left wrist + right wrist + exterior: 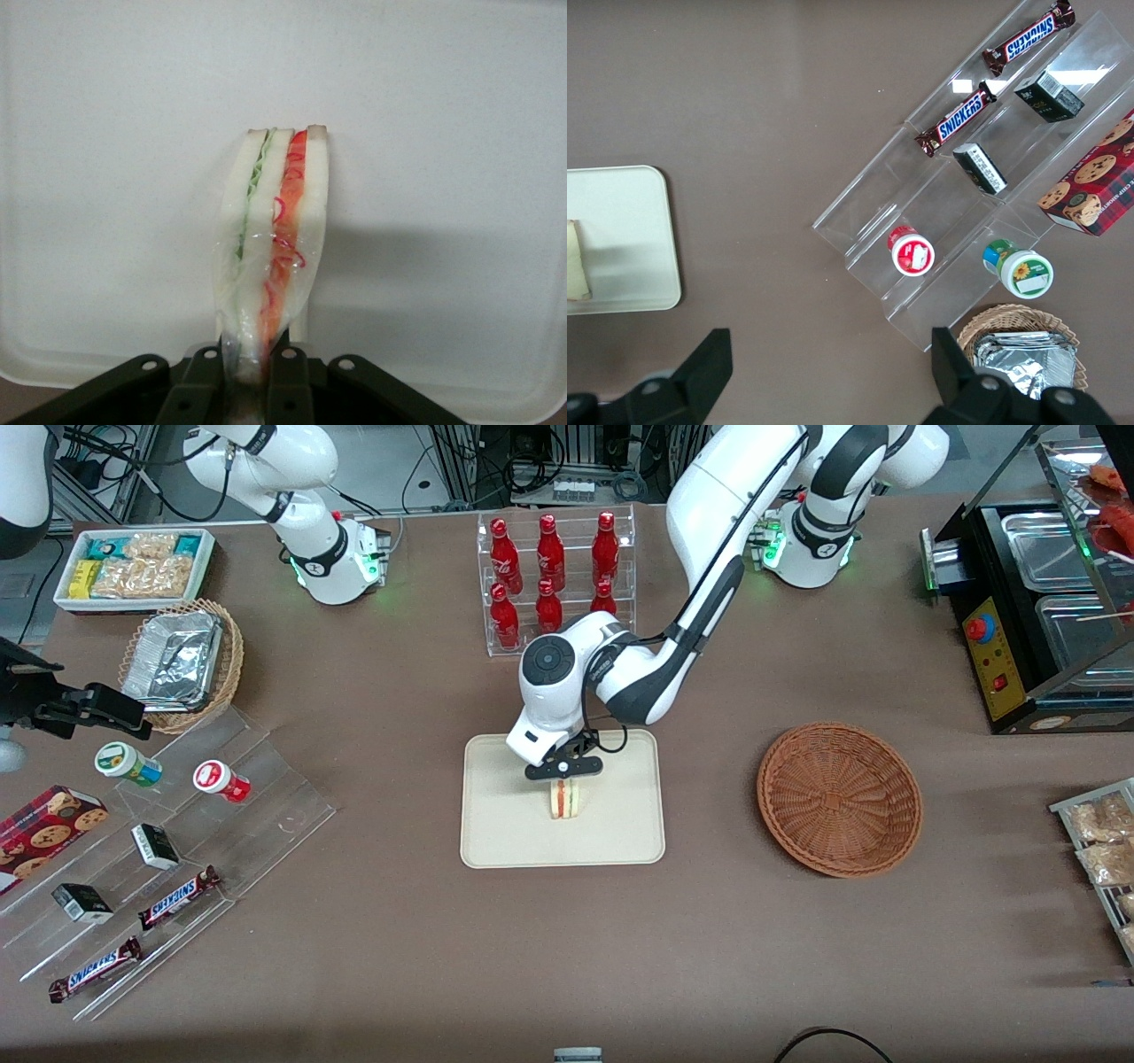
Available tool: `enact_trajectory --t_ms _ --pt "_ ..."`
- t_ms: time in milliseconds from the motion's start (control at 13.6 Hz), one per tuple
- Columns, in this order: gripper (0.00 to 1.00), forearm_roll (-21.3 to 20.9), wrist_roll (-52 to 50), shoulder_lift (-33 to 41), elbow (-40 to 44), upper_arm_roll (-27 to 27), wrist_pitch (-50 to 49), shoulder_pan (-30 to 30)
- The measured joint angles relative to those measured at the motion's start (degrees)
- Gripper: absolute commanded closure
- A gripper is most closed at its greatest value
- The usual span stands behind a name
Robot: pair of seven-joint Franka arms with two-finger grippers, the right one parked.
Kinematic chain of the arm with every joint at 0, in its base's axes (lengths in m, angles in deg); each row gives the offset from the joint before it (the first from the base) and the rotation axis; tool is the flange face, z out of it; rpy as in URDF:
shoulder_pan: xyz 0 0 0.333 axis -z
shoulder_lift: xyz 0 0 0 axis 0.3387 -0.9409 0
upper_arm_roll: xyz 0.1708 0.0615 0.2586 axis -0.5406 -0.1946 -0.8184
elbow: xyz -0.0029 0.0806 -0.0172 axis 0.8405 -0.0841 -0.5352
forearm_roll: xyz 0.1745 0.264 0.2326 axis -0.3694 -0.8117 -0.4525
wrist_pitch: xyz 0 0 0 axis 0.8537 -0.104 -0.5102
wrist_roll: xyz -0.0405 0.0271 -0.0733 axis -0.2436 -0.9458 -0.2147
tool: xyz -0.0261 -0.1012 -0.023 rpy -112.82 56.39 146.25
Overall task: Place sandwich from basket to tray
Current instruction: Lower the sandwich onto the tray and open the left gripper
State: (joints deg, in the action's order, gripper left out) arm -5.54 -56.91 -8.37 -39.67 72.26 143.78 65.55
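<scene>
Gripper: black two-finger gripper of the working left arm, low over the middle of the tray, fingers drawn in tight against the two bread faces of the sandwich; in the left wrist view the dark fingers pinch the wedge's near end.
Table: brown cloth-covered table carrying everything below.
Stepped stand: clear acrylic stepped display toward the parked arm's end, holding two Snickers bars, small dark boxes, a green-lidded cup and a red-lidded cup.
Tray: flat cream-coloured rectangular tray with rounded corners and a low rim, near the table's middle, nearer the front camera than the bottle rack.
Basket: round reddish-brown woven wicker basket, beside the tray toward the working arm's end, well apart from it, nothing visible inside.
Bottle rack: clear acrylic rack of red bottles, farther from the front camera than the tray.
Snack bin: white bin of snack packets at the parked arm's end.
Foil basket: lighter wicker basket with a crumpled foil container in it, just nearer the camera than the snack bin.
Cookie box: red box printed with cookies, beside the stepped stand.
Sandwich: small triangular wedge of pale white bread with green and red-orange filling stripes, in clear wrap, standing on edge on the tray's middle, between the gripper's fingers; its filling edge faces the wrist camera.
</scene>
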Motion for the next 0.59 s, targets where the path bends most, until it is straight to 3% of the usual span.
enact_trajectory --t_ms 74,589 --pt "0.01 0.0 0.0 0.0 0.0 -0.06 0.0 0.0" --pt "0.0 0.06 -0.19 2.22 2.37 -0.7 -4.77 -0.29"
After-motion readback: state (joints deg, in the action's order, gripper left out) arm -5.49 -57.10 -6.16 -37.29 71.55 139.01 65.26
